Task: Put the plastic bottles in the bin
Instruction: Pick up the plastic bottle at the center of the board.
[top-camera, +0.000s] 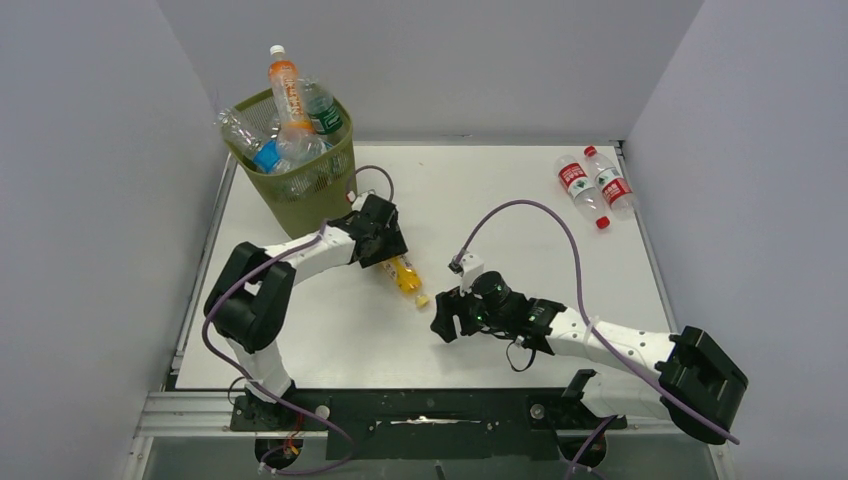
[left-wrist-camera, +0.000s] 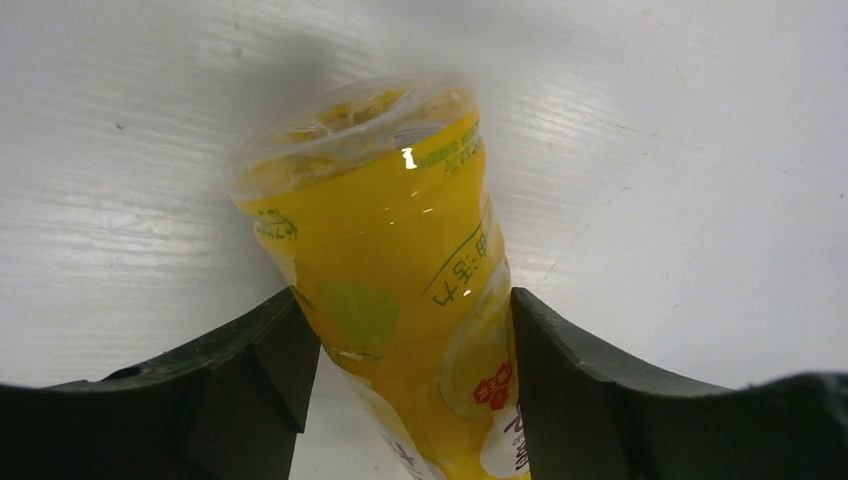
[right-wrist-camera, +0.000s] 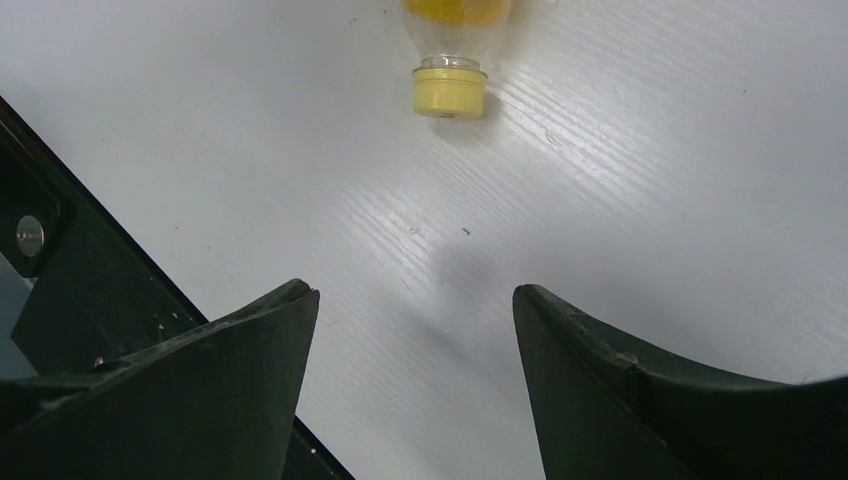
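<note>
The left gripper (top-camera: 389, 257) is down on the white table (top-camera: 500, 180) just in front of the bin (top-camera: 300, 185), its jaws drawn partway in around a yellow bottle (left-wrist-camera: 390, 230) that lies on its side. In the left wrist view the bottle runs lengthways between the two dark fingers (left-wrist-camera: 250, 380), base pointing toward the camera, and both fingertips meet its sides at the lower body, so the grip looks made, though the bottle rests on the table. Seen from above, the bottle's neck and yellow cap (top-camera: 422, 299) stick out from under the gripper toward the right arm. The right gripper (right-wrist-camera: 415, 295) hovers low over bare table with its jaws standing well apart and nothing between them; the cap lies ahead of its fingertips, apart from them. The olive-green mesh bin stands at the far left corner, heaped with clear bottles, and an orange bottle (top-camera: 287, 92) pokes upright above its rim. Two red-labelled bottles (top-camera: 590, 185) lie side by side at the far right of the table, well apart from both grippers.
</note>
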